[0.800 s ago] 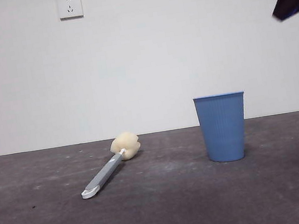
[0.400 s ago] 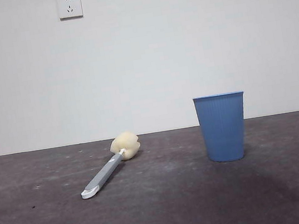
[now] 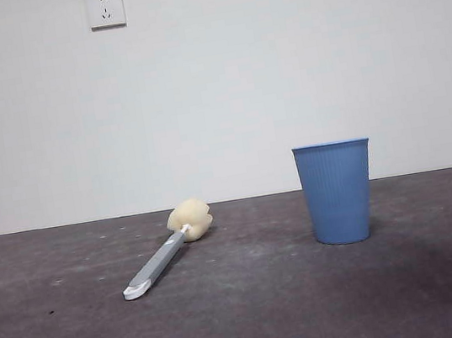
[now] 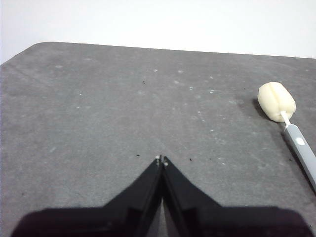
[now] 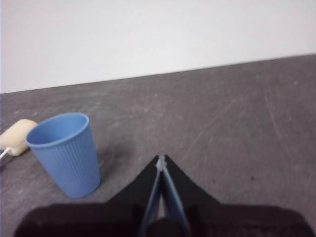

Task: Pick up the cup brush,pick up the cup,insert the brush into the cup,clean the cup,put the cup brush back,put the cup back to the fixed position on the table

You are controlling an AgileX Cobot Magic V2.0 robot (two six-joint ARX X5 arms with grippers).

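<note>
Two end effectors wait clear of the work, each with its jaws pressed together on nothing: the left end effector hangs above bare table, the right end effector hangs near the cup. In the front view the cup stands upright at about 3 o'clock from the cup brush, well apart from it. The brush lies flat, its sponge head toward 1 o'clock and its white loop toward 7 o'clock. Risks, as I judge them: the slim handle lies low on the table, so jaws descending unopened would push it aside. The light, tapered cup could tip if nudged off-centre or slip from a loose hold.
</note>
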